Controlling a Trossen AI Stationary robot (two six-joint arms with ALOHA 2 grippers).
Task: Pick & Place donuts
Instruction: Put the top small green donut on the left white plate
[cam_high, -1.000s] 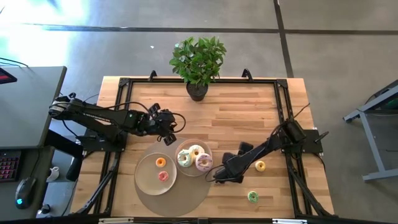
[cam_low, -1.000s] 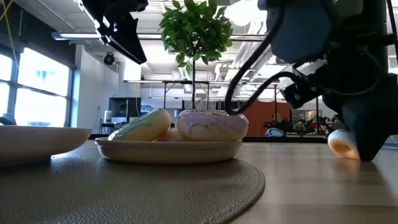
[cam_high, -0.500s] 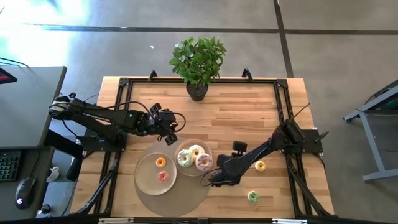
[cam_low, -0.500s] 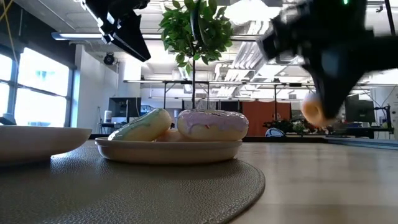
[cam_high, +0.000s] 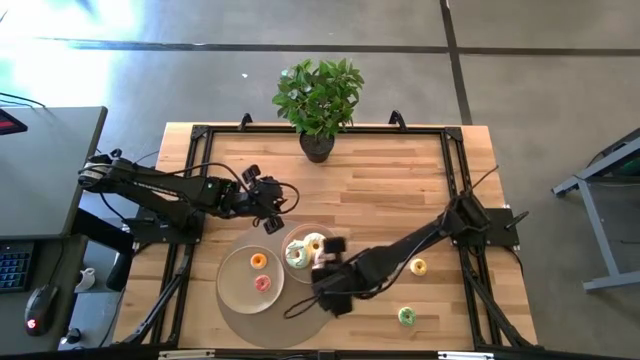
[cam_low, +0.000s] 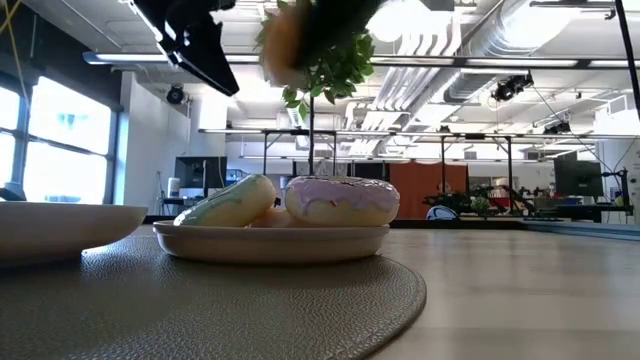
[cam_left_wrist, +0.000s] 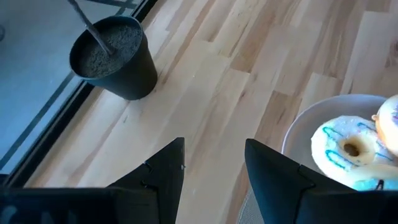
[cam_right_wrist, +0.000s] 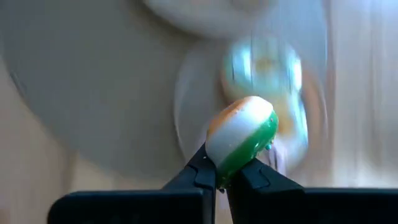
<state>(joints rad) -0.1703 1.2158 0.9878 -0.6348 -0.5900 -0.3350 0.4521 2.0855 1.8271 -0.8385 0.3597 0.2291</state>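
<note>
My right gripper (cam_high: 322, 293) hangs over the grey mat (cam_high: 285, 318), beside the plates, shut on a mini donut (cam_right_wrist: 240, 138) with green icing. That donut shows as a blur high up in the low view (cam_low: 285, 38). The far plate (cam_high: 291, 236) carries a white-green donut (cam_high: 297, 254), a cream one (cam_high: 316, 243) and a pink one (cam_low: 343, 199). Two mini donuts (cam_high: 258, 261) (cam_high: 263, 283) lie on the near plate (cam_high: 232, 283). Two more minis, a yellow (cam_high: 418, 267) and a green (cam_high: 406, 316), lie on the wood. My left gripper (cam_left_wrist: 214, 163) waits open, raised beside the far plate. My right gripper pinches the mini donut by its rim (cam_right_wrist: 225, 163) between its two fingertips (cam_right_wrist: 200, 169). The donut stands on edge in the hold, its green icing to one side. It is lifted well clear of the table and the mat.
A potted plant (cam_high: 318, 100) stands at the table's far edge, its black pot (cam_left_wrist: 115, 59) ahead of my left gripper. Bare wood lies to the right of the mat, around the two loose minis.
My right gripper has taken the green-iced mini donut up off the wood to the right of the plates. It has carried the donut high and toward the table's left edge, out over the mat beside the plates.
</note>
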